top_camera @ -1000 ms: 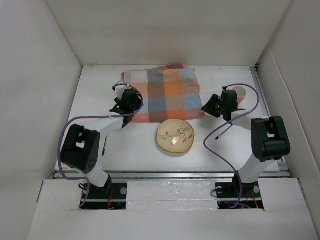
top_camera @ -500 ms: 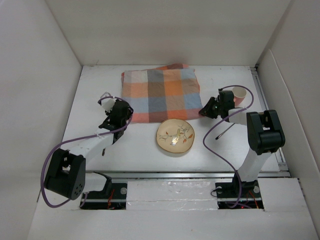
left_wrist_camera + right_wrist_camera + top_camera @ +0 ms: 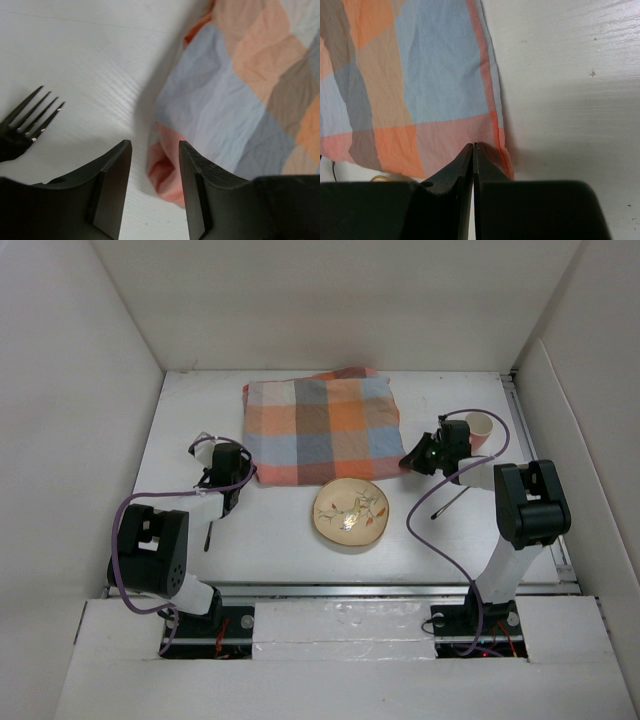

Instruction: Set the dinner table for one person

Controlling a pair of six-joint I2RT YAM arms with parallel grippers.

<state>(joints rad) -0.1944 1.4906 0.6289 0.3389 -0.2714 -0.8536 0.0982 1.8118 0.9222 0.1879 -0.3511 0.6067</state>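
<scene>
Left claw (image 3: 153,146) was sprung open with a clear gap between the fingers and nothing in it. The near-left corner of the checked cloth (image 3: 240,100) sat right at the mouth of that gap, crowding the finger on the cloth side. From the wrist view I couldn't say if the fingers were down at fabric level or just above it. A dark fork (image 3: 30,119) lay off to the other side, tines showing, apart from the claw.

Right claw (image 3: 473,146) was clamped tight with the fingertips meeting at the cloth's near-right hem. Whether any fabric was actually caught between them, I couldn't tell.

So my guess at what mattered next: the cloth's near edge ran side to side between the two claws. The right arm was parked at its own corner, the left one still moving toward its corner, just short of its pinch.

Everything sat on the white dinner table (image 3: 270,540). The cloth was toward the far side, a flowery plate (image 3: 350,515) was just in front of it, and a small cup (image 3: 481,426) stood beside the right claw.

No brand, label or readable writing anywhere, only the plate's painted sprigs.
</scene>
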